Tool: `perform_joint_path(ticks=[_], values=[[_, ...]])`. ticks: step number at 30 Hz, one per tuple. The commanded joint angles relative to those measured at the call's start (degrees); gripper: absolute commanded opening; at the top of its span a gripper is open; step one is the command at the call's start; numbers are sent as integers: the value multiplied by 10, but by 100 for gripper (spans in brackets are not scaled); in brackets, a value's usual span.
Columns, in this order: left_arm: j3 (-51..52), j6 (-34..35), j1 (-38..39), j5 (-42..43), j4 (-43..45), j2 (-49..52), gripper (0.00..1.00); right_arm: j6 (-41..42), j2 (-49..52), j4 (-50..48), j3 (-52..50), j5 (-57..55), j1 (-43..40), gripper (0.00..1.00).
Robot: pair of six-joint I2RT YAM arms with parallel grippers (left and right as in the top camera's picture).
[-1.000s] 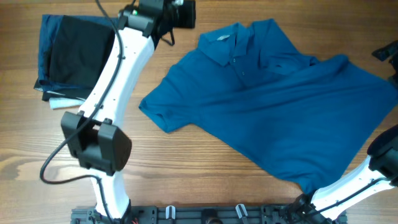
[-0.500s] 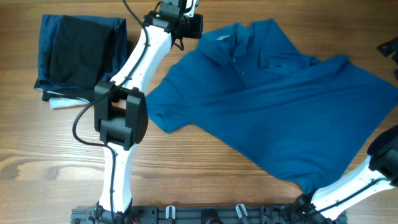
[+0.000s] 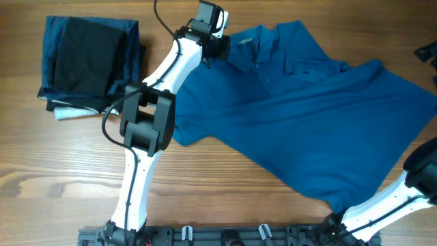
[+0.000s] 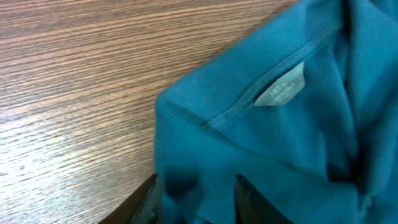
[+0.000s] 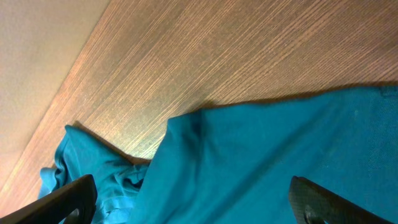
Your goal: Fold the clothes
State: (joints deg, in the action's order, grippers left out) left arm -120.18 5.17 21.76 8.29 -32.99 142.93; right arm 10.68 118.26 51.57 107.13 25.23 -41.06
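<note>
Your polo shirt [image 3: 307,116] lies spread on the table [image 3: 41,171], right of the dark folded pile [image 3: 89,61]. The neck label [image 4: 283,92] has print too small to read. Left gripper [image 4: 198,198] stands partly apart astride the collar corner [image 4: 163,102] nearest that pile; right gripper [image 5: 199,202] gapes wide over the shirt's far side.

polo shirt [image 3: 307,116] spread over middle and right of table [image 3: 225,195], folded garments [image 3: 89,58] at far left

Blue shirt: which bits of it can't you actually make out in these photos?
- Polo shirt neck label, left wrist view: print too blurred to read.
- Collar, left end, overhead: hidden under the left arm.
- Shirt's far right part, overhead: cut off by the picture edge.
- Its lower right edge, overhead: covered by the right arm.
</note>
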Motion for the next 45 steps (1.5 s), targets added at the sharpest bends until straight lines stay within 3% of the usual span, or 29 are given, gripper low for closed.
perform_joint_path(ticks=[1, 11, 12, 13, 14, 16, 24, 33, 40, 42, 45], values=[[0, -7, 0, -15, 3, 8, 38, 4, -14, -2, -2, -4, 1, 100], [0, -22, 0, -33, -2, 45, 44, 4, -14, -2, -2, -4, 1, 100], [0, -22, 0, -51, -5, 46, 39, 4, -14, -2, -2, -4, 1, 100], [0, -22, 0, -80, -9, 46, 21, 4, -14, -2, -2, -4, 1, 99], [0, -22, 0, -99, -11, 46, 11, 4, -14, -2, -2, -4, 1, 100], [0, -22, -1, -126, -23, 46, 4, 4, -14, -2, -2, -3, 1, 99], [0, -8, -36, -202, -87, 46, 4, 4, -14, -2, -2, -3, 1, 100], [0, 147, -131, -207, -165, 46, 4, 4, -14, -2, -2, -4, 1, 99], [-2, 148, -148, -170, -135, 36, 18, 4, -14, -2, -2, -4, 1, 99], [-2, 148, -142, -141, -112, 15, 33, 4, -14, -2, -2, -3, 1, 100], [-2, 148, -130, -128, -87, -43, 43, 4, -14, -2, -2, -4, 1, 99]])
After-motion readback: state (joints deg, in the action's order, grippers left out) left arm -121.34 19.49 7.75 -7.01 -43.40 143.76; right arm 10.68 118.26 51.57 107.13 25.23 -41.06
